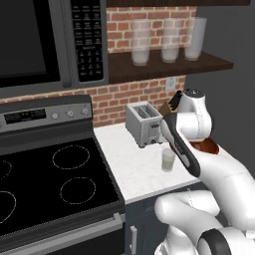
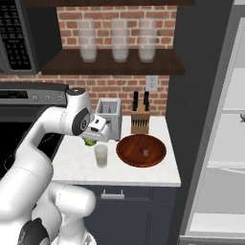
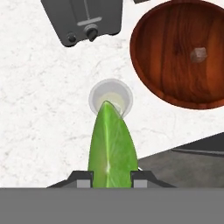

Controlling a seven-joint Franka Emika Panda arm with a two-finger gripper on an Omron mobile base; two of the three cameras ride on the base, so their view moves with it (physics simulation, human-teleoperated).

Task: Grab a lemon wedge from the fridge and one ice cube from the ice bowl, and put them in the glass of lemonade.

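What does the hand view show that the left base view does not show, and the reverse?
Hand view alone: the lemon wedge clamped between the fingers, and the ice cube lying in the ice bowl. Left base view alone: the stove, microwave and shelf glasses. Both: the glass of lemonade, the toaster and the white counter.

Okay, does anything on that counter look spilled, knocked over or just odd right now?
Nothing spilled or tipped. The glass of lemonade, toaster and knife block stand upright, and the ice cube lies in the ice bowl. The hand holds the lemon wedge above the glass. The fridge stands open.
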